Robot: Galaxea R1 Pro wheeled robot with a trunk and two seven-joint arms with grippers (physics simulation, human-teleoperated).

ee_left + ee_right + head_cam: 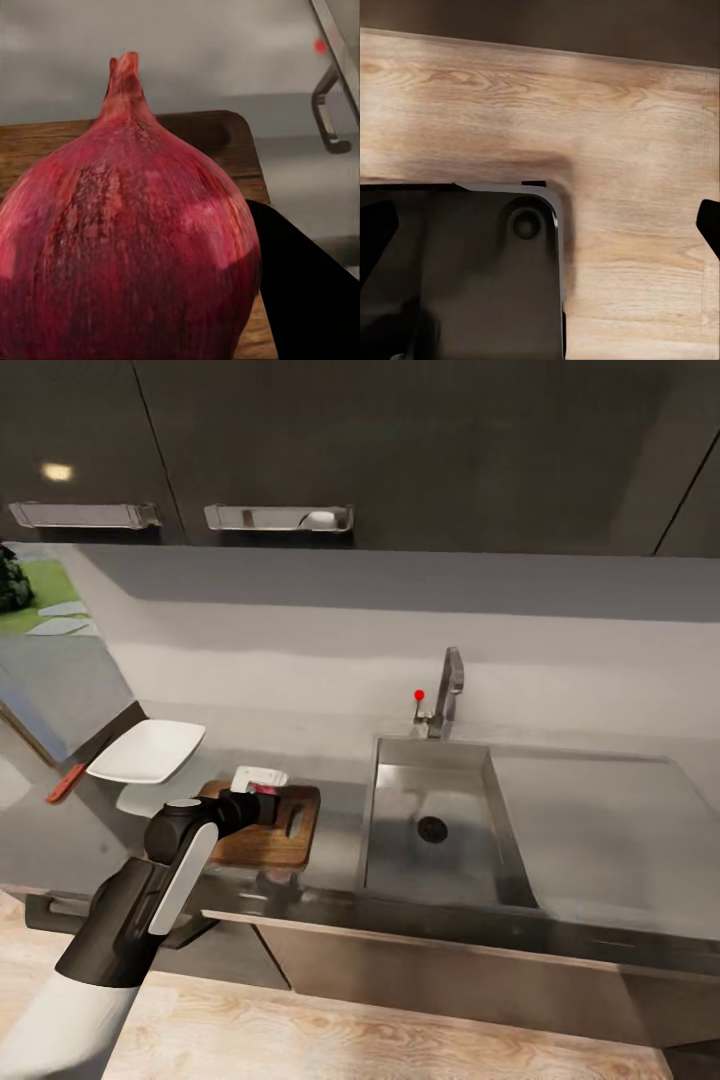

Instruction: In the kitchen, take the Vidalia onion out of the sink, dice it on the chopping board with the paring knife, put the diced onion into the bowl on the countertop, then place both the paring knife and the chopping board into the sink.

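Knife (67, 784) lies on the counter (330, 840) beyond the bowl (148, 750), on the far side from the board (268, 830). Bowl stands just beside the board. Left pincer (262, 796) over the board, closed on the onion (124, 240) — skin deep red, streaked, dry neck pointing up, wood right behind it. Sink (440, 830) sits on the board's other side, basin bare. Right pincer: open and empty.

Risks, as I judge them: the round bulb may roll off the board on release — toward the sink; the knife is a long reach.
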